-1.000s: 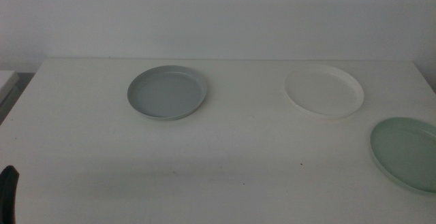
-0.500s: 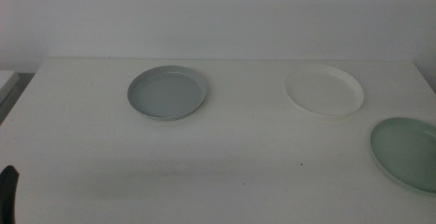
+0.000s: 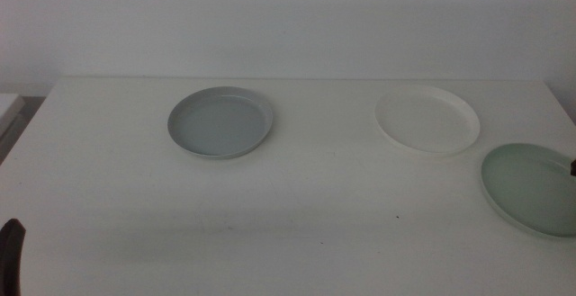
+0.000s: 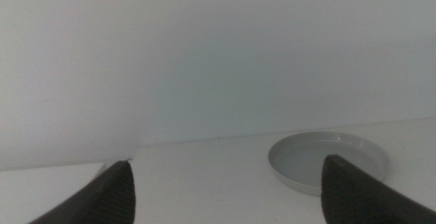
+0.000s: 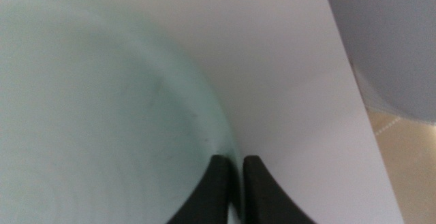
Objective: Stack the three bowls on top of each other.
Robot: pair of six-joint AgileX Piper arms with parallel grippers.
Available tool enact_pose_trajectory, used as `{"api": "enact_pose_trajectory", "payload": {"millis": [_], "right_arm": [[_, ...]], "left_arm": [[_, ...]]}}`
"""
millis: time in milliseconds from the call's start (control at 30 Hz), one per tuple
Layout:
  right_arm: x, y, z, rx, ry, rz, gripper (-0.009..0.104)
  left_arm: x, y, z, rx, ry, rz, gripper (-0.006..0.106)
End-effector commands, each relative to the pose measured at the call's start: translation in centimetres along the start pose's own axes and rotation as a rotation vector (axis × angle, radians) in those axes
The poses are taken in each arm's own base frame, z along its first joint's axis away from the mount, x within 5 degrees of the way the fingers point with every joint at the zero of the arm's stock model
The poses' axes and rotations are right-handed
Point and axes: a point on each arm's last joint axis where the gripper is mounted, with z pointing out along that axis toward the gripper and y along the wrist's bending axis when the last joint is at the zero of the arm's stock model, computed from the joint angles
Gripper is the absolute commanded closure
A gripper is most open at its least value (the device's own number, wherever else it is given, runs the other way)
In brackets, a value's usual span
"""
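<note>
The green bowl (image 3: 531, 189) near the table's (image 3: 297, 197) right edge is pinched by its rim in the right gripper (image 5: 233, 176), jaws nearly closed on it. The grey bowl (image 3: 220, 121) and white bowl (image 3: 427, 119) are left apart. The left gripper (image 4: 228, 190) is held wide open. With so thin a pinch, the bowl could be tipped or dropped when lifted.

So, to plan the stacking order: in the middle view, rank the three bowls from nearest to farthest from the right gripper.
1. Pale green bowl, at the table's right edge; the right gripper is clamped on its rim.
2. White bowl, behind it.
3. Grey bowl, far across on the left.
</note>
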Motion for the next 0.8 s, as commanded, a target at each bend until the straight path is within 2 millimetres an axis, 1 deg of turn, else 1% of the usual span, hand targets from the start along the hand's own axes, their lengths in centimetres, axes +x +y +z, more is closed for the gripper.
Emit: {"api": "enact_pose_trajectory", "payload": {"millis": [0, 67, 133, 233, 300, 400, 433, 500, 533, 600, 633, 700, 767], "right_arm": [[0.0, 0.0, 0.3, 0.008, 0.009, -0.018, 0.098], [0.0, -0.1, -0.2, 0.017, 0.009, -0.032, 0.098], [-0.1, 0.1, -1.3, 0.019, -0.001, -0.042, 0.098], [-0.2, 1.3, -4.2, 0.011, -0.048, -0.072, 0.098], [-0.1, 2.9, -6.7, -0.007, -0.092, -0.11, 0.098], [-0.1, 6.4, -10.3, -0.068, -0.134, -0.166, 0.098], [-0.1, 7.6, -11.2, -0.091, -0.127, -0.186, 0.098], [0.1, 10.8, -12.8, -0.159, -0.11, -0.232, 0.098], [0.2, 12.2, -13.3, -0.19, -0.11, -0.253, 0.098], [0.5, 15.7, -13.8, -0.264, -0.119, -0.305, 0.098], [0.7, 17.1, -13.6, -0.295, -0.112, -0.32, 0.098], [1.5, 20.6, -12.8, -0.357, -0.087, -0.367, 0.098], [2.1, 23.4, -11.6, -0.395, -0.052, -0.397, 0.098]], "left_arm": [[-0.1, 0.0, 0.0, -0.002, -0.015, -0.009, 0.007], [-0.1, 0.0, 0.0, -0.002, -0.015, -0.009, 0.007], [-0.1, 0.0, 0.0, -0.002, -0.015, -0.009, 0.007], [-0.1, 0.0, 0.0, -0.002, -0.015, -0.007, 0.007], [-0.1, 0.0, 0.0, -0.002, -0.015, -0.007, 0.007], [-0.1, 0.0, 0.0, -0.002, -0.015, -0.007, 0.007], [-0.1, 0.0, 0.0, -0.002, -0.015, -0.007, 0.007], [-0.1, 0.0, 0.0, -0.002, -0.015, -0.007, 0.007], [-0.1, 0.0, 0.0, -0.002, -0.015, -0.007, 0.007], [-0.1, 0.0, 0.0, -0.002, -0.015, -0.007, 0.007], [-0.1, 0.0, 0.0, -0.002, -0.015, -0.007, 0.007], [-0.1, 0.0, 0.0, -0.002, -0.015, -0.007, 0.007], [-0.1, 0.0, 0.0, -0.002, -0.015, -0.007, 0.007]]}}
